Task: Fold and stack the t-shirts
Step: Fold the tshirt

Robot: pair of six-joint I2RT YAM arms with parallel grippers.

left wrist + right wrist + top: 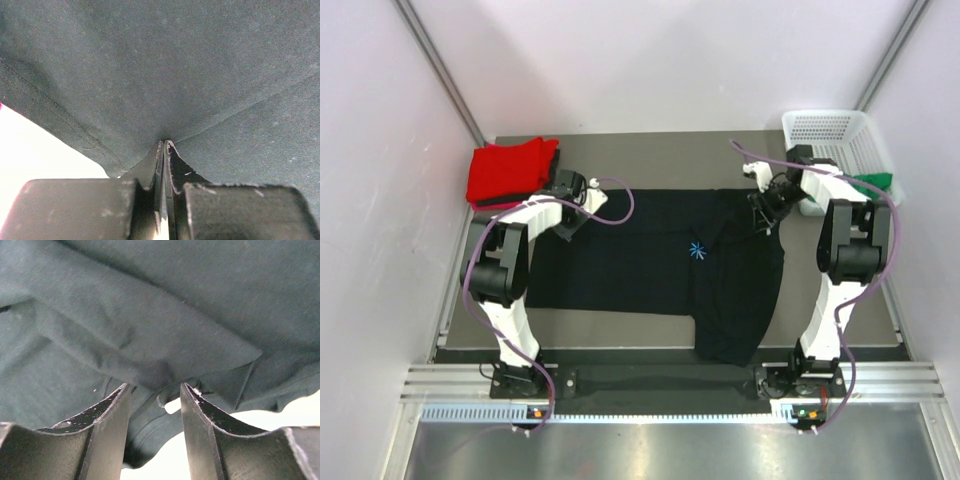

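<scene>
left gripper pinches the far left corner of the black t-shirt spread on the table, right gripper jaws apart over its cloth.

We count five t-shirts: two black t-shirts, one red t-shirt, one pink t-shirt, one green t-shirt; and one basket.

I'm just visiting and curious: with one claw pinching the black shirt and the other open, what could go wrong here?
The left gripper alone pinches the black t-shirt; pulling could drag it crooked. The right gripper stands open over bunched cloth, so it might grab several layers or miss.
</scene>
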